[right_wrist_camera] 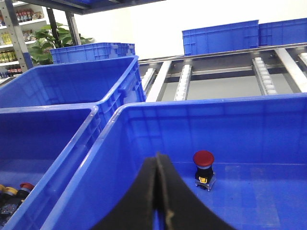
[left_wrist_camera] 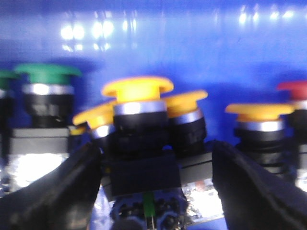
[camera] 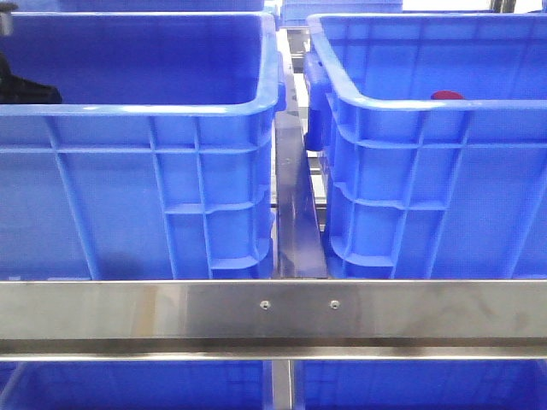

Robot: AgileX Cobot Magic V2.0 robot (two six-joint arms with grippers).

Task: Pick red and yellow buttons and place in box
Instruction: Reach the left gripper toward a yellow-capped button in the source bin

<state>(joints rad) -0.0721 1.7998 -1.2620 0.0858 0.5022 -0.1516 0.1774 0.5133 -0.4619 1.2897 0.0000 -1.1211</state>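
- Left gripper (left_wrist_camera: 153,191) down inside the left crate (camera: 137,60), fingers (left_wrist_camera: 57,191) spread wide, dark pads flanking a yellow button (left_wrist_camera: 138,91).
- Button standing upright, long axis vertical: yellow cap at 12 o'clock from the gap, black body dropping to 6 o'clock between the pads.
- Pads apparently apart from the body on both sides, at 9 and 3 o'clock; nothing pinched yet.
- Crowded around it: second yellow cap (left_wrist_camera: 187,101) touching at about 2 o'clock, third one (left_wrist_camera: 93,115) tucked in at 8 o'clock, another yellow (left_wrist_camera: 259,111) further off at 3 o'clock.
- Green button (left_wrist_camera: 47,74) at 10 o'clock, red cap (left_wrist_camera: 295,88) at the far 3 o'clock edge, both clear of the pads.
- Closing here looks likely to squeeze the middle body; neighbours close enough to be dragged along, so a risk.
- Right gripper (right_wrist_camera: 157,191) hovering above the right crate, the box (right_wrist_camera: 201,108), fingers pressed together, empty.
- Red button (right_wrist_camera: 204,170) already upright on the box floor, at about 3 o'clock from the right fingertips, near but apart.
- Same red cap (camera: 446,96) just peeking over the box rim in the front view.
- Left arm plainly the one on the yellow; right arm nowhere near it.
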